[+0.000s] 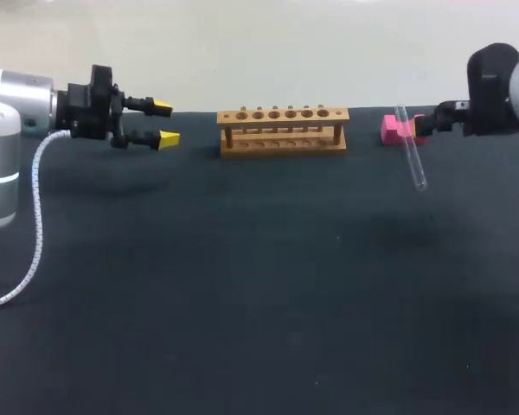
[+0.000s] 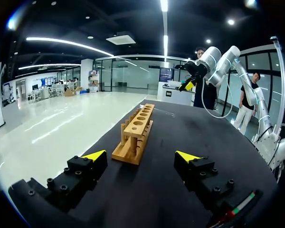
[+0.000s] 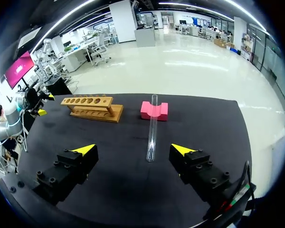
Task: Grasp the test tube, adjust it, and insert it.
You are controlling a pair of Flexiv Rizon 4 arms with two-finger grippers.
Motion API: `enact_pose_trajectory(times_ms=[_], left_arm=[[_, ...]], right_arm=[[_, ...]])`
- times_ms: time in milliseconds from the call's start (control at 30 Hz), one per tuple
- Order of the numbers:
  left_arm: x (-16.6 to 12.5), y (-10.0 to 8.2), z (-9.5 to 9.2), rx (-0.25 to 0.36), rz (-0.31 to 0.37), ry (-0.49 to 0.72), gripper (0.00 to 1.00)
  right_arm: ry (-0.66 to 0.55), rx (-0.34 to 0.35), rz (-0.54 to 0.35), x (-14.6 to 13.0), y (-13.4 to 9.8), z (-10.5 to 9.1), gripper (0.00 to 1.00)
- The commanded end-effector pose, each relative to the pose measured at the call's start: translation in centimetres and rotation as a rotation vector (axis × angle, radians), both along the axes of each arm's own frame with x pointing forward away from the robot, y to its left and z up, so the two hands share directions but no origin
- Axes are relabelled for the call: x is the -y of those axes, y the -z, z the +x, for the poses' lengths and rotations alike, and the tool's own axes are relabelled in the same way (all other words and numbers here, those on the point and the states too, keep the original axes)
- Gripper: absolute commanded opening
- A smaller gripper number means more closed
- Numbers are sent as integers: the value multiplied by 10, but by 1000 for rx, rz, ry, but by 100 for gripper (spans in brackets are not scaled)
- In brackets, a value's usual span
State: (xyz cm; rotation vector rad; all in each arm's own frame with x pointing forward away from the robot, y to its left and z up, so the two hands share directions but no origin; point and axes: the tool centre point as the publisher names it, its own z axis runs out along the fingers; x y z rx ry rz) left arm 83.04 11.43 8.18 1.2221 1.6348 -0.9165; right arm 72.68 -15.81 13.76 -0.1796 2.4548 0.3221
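Closest, over the dark table (image 1: 242, 303) at the right side, right gripper (image 3: 134, 150) with jaws spread wide and holding nothing. Just ahead of it, in line with the gap between the two fingers but not touched, test tube (image 3: 152, 130) lying aslant (far end resting in the notch of the pink block (image 3: 161, 111), near end down on the table). Further, beside the block, wooden rack (image 3: 91, 107) with its row of holes, and beyond that, well apart, left gripper (image 1: 165, 123), also wide open and gripping nothing.
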Motion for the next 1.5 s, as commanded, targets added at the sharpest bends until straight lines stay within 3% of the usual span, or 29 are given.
enact_pose_trajectory(times_ms=[33, 467, 567, 733, 967, 1267, 1500], left_arm=[[0, 1, -1, 5, -2, -4, 100], [0, 1, -1, 5, -2, -4, 100], [0, 1, -1, 5, -2, -4, 100], [0, 1, -1, 5, -2, -4, 100], [0, 1, -1, 5, -2, -4, 100], [0, 1, -1, 5, -2, -4, 100], [0, 1, -1, 5, -2, -4, 100]], right_arm=[[56, 198, 38, -4, 18, 6, 100], [341, 293, 108, 1, 36, 24, 100], [357, 317, 106, 1, 35, 29, 100], [316, 337, 34, -3, 32, 33, 100], [172, 377, -65, -13, 31, 32, 100], [70, 466, -106, -9, 29, 32, 100], [9, 491, -114, -8, 35, 27, 100]])
